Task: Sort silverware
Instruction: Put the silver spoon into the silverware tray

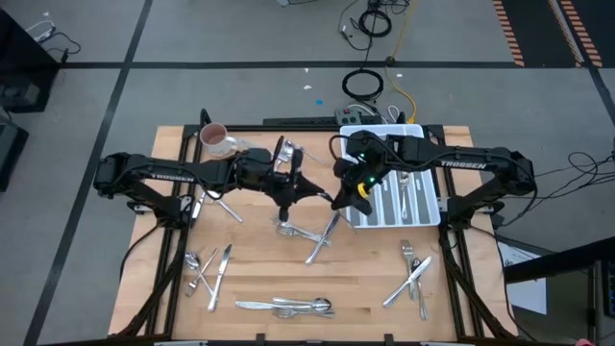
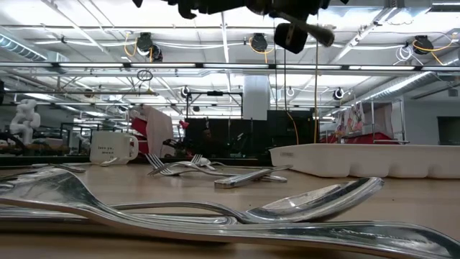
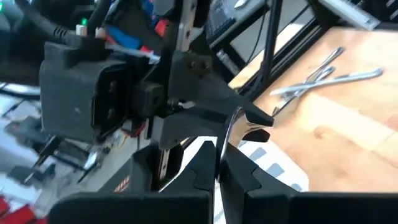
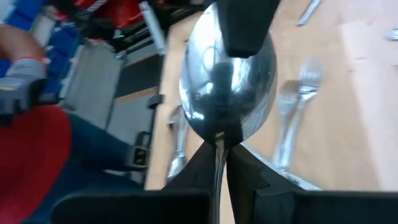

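Observation:
A shiny silver spoon [image 4: 227, 81] hangs high over the table's middle, between my two grippers, which meet there tip to tip. My right gripper [image 4: 219, 149] is shut on it from the right, and my left gripper [image 3: 219, 165] from the left. In the left wrist view the spoon [image 3: 227, 127] shows edge-on as a thin curved strip. In the high view the grippers meet at the spoon [image 1: 332, 199]. Other silverware lies loose on the wooden table [image 1: 250, 250], including a heap of forks [image 1: 298, 229]. My left gripper pinches the spoon bowl's rim [image 3: 222, 146] between its two fingers, coming nearly level from the table's left; one left fingertip [image 4: 245, 25] lies over the bowl's far end. The spoon is lifted clear of the table. My right gripper pinches the spoon's neck [image 4: 219, 138], just below the bowl, between its two fingers, slanting down from the table's right. The handle shows between the fingers. The bowl sticks out beyond the fingertips, toward my left gripper.
A white compartmented tray [image 1: 399, 197] with sorted pieces stands at the right, and a pink-and-white mug [image 1: 216, 141] at the far left. Loose silverware lies at the near left [image 1: 207, 269], near middle [image 1: 288, 306] and near right [image 1: 413, 274]. A person's gloved hand [image 4: 18, 87] shows beyond the table.

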You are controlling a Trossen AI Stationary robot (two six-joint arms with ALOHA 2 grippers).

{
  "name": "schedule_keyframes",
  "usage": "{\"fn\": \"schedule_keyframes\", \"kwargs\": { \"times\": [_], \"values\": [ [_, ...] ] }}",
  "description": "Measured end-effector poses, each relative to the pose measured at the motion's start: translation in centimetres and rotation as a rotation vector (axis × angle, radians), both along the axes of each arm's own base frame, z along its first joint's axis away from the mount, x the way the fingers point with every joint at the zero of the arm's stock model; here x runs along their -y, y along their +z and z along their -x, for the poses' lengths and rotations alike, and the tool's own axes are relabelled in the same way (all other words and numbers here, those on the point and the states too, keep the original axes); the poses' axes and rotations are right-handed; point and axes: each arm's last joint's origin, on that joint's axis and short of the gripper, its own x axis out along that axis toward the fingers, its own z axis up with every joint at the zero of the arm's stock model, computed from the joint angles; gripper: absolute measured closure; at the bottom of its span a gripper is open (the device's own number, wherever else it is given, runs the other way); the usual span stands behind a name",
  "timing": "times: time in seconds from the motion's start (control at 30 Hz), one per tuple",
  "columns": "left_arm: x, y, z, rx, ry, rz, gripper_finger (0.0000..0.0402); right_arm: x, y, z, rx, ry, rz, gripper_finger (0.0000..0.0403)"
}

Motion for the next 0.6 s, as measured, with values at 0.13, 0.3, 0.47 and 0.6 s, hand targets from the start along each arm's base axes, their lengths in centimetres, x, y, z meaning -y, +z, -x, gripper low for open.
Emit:
{"fn": "schedule_keyframes", "kwargs": {
  "times": [0.13, 0.3, 0.47, 0.6],
  "values": [
    [-0.2, -0.2, 0.0, -0.025, 0.076, 0.026, 0.0396, 0.3, -0.3, 0.2, -0.042, -0.075, 0.090, 0.0336],
    [-0.6, -0.6, 0.1, -0.072, 0.191, 0.161, 0.0396, 0.6, -0.5, 0.4, -0.077, -0.165, 0.179, 0.0252],
    [-1.0, -0.8, 0.2, -0.088, 0.292, 0.318, 0.0396, 0.8, -0.4, 0.3, -0.071, -0.228, 0.244, 0.0212],
    [-1.4, -0.9, 0.3, -0.090, 0.349, 0.447, 0.0396, 1.0, -0.3, 0.2, -0.054, -0.258, 0.305, 0.0210]
  ]
}}
